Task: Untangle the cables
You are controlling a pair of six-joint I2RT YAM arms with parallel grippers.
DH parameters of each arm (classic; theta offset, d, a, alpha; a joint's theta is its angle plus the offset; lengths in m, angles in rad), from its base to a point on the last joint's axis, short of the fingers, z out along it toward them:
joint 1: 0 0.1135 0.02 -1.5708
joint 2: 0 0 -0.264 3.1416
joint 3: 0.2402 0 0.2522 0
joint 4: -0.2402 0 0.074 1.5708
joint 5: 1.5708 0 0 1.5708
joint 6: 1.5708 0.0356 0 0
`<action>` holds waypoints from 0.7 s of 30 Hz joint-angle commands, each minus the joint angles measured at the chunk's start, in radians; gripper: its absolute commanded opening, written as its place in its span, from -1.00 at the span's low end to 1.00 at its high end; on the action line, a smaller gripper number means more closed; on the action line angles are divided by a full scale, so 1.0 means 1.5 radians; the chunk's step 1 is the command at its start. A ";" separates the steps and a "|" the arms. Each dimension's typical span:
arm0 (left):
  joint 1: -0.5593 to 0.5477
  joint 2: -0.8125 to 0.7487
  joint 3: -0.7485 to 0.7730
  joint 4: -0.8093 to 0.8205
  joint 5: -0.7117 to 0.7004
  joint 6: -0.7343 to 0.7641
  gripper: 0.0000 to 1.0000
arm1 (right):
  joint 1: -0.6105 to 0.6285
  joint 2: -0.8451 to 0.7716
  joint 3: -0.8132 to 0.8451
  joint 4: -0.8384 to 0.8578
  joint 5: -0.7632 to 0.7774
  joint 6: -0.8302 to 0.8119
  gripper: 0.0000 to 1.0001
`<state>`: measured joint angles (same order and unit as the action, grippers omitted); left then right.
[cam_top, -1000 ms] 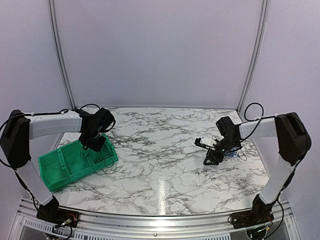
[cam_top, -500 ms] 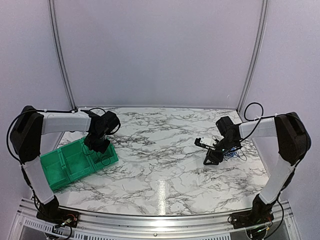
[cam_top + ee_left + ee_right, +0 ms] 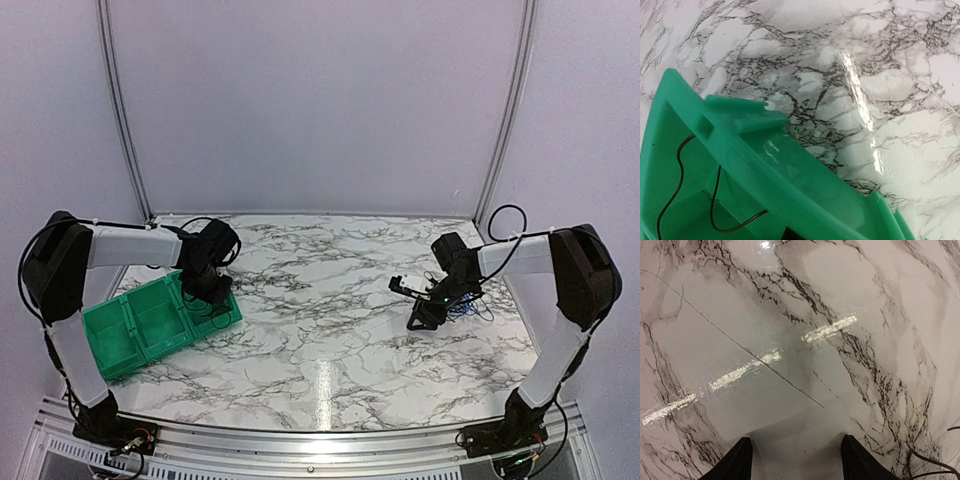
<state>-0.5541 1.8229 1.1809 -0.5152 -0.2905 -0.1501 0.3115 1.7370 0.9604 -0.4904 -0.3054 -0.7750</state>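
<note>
A tangle of thin black and blue cables point(image 3: 463, 305) lies on the marble table at the right; its edge shows as thin black cables point(image 3: 935, 466) in the right wrist view. My right gripper point(image 3: 419, 316) hovers just left of it, open, with nothing between its fingertips point(image 3: 742, 459). One thin dark cable point(image 3: 715, 212) loops inside the green bin point(image 3: 130, 330). My left gripper point(image 3: 207, 290) is low at the bin's right end and shut. Its fingers are hidden in the left wrist view, and I see nothing held.
The green bin's rim point(image 3: 765, 175) fills the lower left of the left wrist view, with marble table point(image 3: 880, 75) beyond it. White walls and metal rails enclose the table point(image 3: 320, 300) at the back and sides.
My left gripper has shut and shifted a little right and lower at the bin's end. The bin has slid slightly to the right. The right arm has not moved.
</note>
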 commanded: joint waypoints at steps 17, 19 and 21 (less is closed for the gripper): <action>-0.004 -0.306 -0.119 0.049 0.020 -0.029 -0.06 | 0.008 0.039 -0.022 -0.038 0.056 -0.003 0.20; -0.018 -0.328 -0.143 0.047 0.007 -0.042 -0.03 | 0.008 0.037 -0.020 -0.036 0.053 -0.002 0.20; -0.041 -0.344 -0.160 0.045 0.006 -0.043 -0.01 | 0.008 0.033 -0.016 -0.034 0.041 0.001 0.18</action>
<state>-0.5602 1.3529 0.9924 -0.4316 -0.2714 -0.1837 0.3115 1.7367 0.9607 -0.4900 -0.3065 -0.7750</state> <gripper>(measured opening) 0.484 0.598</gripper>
